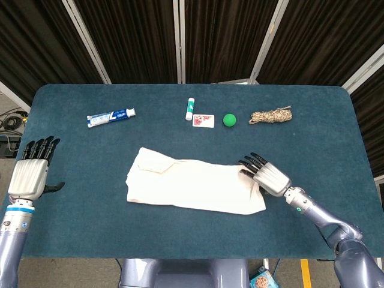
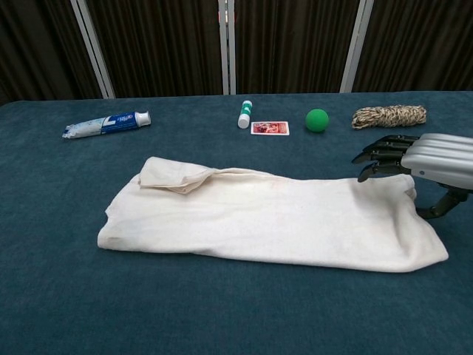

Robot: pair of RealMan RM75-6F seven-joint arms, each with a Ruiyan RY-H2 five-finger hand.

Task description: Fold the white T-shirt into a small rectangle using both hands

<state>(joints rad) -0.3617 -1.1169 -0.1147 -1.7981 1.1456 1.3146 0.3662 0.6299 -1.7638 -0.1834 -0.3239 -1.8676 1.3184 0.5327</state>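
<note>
On the tabletop (image 1: 72,180) the white T-shirt (image 1: 192,187) lies as a long strip; the right hand (image 1: 264,174) is closing on its end, probably to fold it over, while the left hand (image 1: 33,168) waits released.

No text can be read: the toothpaste tube (image 2: 107,123) at ten o'clock on the worktop (image 2: 59,296) bears blue-and-white printing too small to make out, and the card (image 2: 270,128) shows only a red pattern.
</note>
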